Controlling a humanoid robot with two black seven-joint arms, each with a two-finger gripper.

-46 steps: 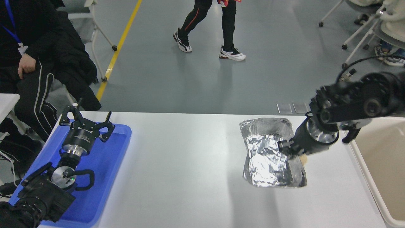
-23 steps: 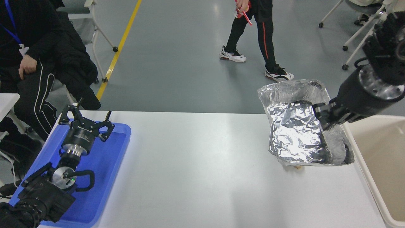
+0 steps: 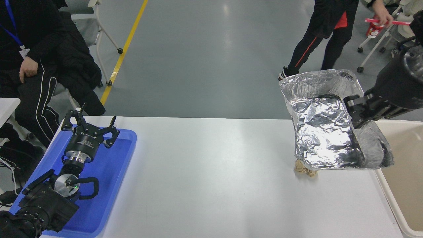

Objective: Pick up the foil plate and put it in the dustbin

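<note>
We see the right gripper [image 3: 354, 114] entering from the right edge, its fingers [image 3: 351, 103] clamped on the right-hand rim of the foil plate [image 3: 322, 132]. The foil plate hangs in the air, tilted, its crinkled inner face turned toward the camera. It sits just left of the dustbin [image 3: 401, 185], and its lower right corner overlaps the dustbin's pale rim in this view. Whether that corner is already above the opening, we cannot tell.

Directly below the foil plate's lower left corner, a small tan crumpled paper ball [image 3: 304, 169] lies on the white worktop [image 3: 211, 178]. The plate partly hides it.

Well to the left of the dustbin, at the worktop's opposite end, the left gripper [image 3: 89, 127] is parked above a blue tray [image 3: 112, 172]. Its fingers are spread wide and hold nothing.

Beyond the worktop, on the grey floor, we note a seated person in dark clothes [image 3: 29, 59] at the far left and a standing person [image 3: 325, 33] behind the foil plate.
</note>
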